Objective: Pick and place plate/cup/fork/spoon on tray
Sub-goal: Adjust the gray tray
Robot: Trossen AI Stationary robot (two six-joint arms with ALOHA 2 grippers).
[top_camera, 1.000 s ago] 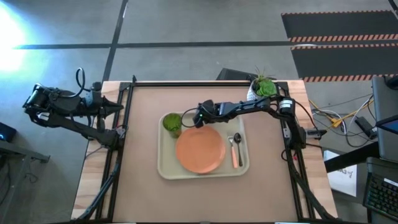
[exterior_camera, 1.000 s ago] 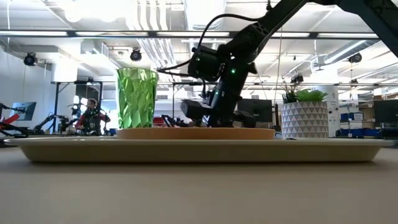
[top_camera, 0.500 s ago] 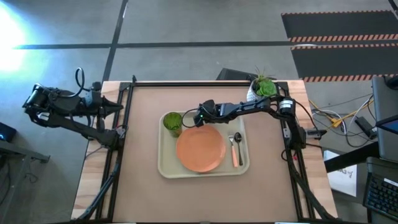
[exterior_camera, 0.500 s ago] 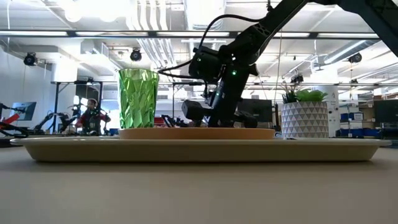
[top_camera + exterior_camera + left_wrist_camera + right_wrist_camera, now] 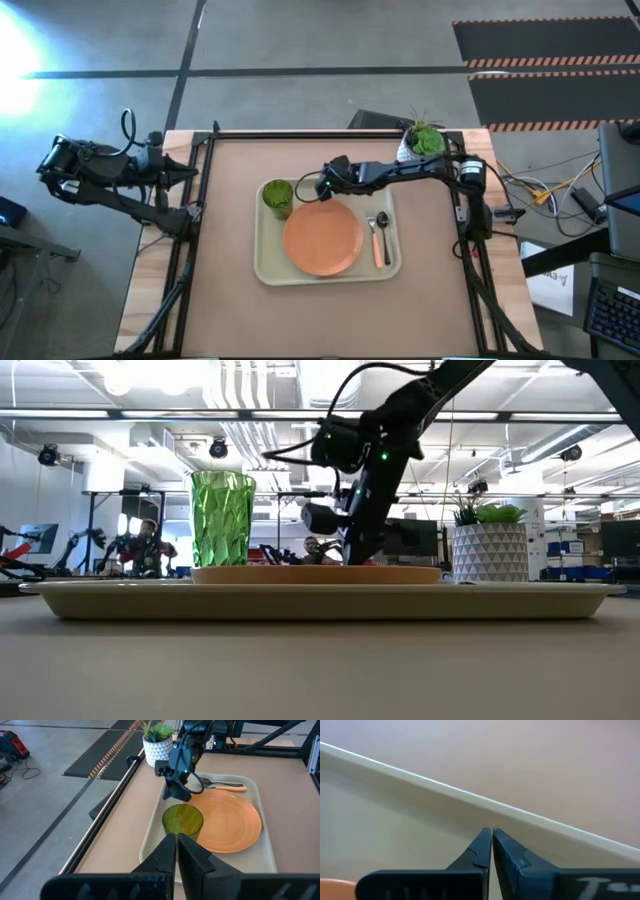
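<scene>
Orange plate (image 5: pixel 322 238), cup (image 5: pixel 277 197), fork (image 5: pixel 378 246) and spoon (image 5: pixel 381 228) are seen from above on the tray (image 5: pixel 268 270). The right wrist view shows the right gripper (image 5: pixel 491 845) closed and empty. At table height, a person (image 5: pixel 143 546) is seen beyond the brown table (image 5: pixel 320 670). The left gripper (image 5: pixel 177 851) is closed, parked.
</scene>
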